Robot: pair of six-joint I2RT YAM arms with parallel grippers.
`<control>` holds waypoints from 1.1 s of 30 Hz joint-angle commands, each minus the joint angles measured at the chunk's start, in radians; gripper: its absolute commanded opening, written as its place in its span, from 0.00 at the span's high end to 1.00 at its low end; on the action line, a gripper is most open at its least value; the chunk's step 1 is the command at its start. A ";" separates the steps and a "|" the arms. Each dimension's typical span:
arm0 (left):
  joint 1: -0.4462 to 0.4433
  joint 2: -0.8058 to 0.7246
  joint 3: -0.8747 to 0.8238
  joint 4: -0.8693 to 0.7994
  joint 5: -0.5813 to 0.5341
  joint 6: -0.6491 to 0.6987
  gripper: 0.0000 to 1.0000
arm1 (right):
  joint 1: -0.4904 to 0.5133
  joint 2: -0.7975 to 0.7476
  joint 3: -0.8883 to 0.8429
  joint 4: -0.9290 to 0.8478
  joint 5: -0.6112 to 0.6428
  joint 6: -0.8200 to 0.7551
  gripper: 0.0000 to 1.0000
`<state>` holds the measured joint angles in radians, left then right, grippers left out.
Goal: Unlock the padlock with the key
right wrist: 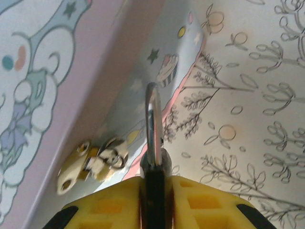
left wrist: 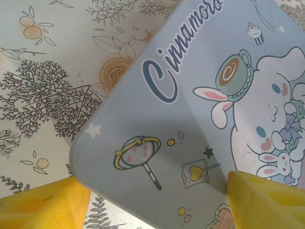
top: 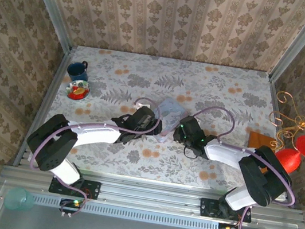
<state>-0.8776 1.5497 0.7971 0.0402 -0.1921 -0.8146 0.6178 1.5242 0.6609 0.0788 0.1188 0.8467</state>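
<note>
Yellow fingers (left wrist: pixel 38 210) of the left gripper (left wrist: pixel 153 186) straddle a corner of the pale blue tin (left wrist: pixel 190 119) and are still wide open but closing, likely to steady it on the flowered table (left wrist: pixel 43 86). Just right of the tin, the right gripper (right wrist: pixel 155 188) clamps the dark padlock (right wrist: pixel 153 174) by its body, its shackle (right wrist: pixel 152 119) pointing at the tin's side, probably to hold it firm for the key.

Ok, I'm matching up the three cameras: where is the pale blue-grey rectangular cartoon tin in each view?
Top external: the pale blue-grey rectangular cartoon tin lies at the picture's centre.
Left wrist: the tin covers the centre and right.
Right wrist: the tin takes the upper left.
Shared landmark: the floral-patterned tablecloth under it.
</note>
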 commanded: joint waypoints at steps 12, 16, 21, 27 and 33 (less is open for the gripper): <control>-0.019 0.025 -0.075 -0.090 -0.062 -0.023 0.28 | -0.056 0.033 0.051 0.021 -0.102 -0.053 0.81; -0.012 0.019 -0.080 -0.087 -0.066 -0.023 0.28 | -0.058 0.011 -0.002 0.026 -0.072 -0.028 0.82; -0.003 0.012 -0.092 -0.082 -0.065 -0.021 0.30 | -0.061 -0.017 -0.049 0.059 -0.085 -0.022 0.82; -0.003 0.008 -0.095 -0.080 -0.063 -0.027 0.30 | -0.059 -0.026 -0.084 0.109 -0.115 -0.026 0.85; 0.010 0.008 -0.098 -0.084 -0.064 -0.022 0.30 | -0.061 -0.077 -0.096 0.064 -0.081 -0.032 0.87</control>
<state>-0.8902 1.5398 0.7509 0.1146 -0.2329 -0.8459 0.5625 1.4971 0.5770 0.1516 0.0147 0.8143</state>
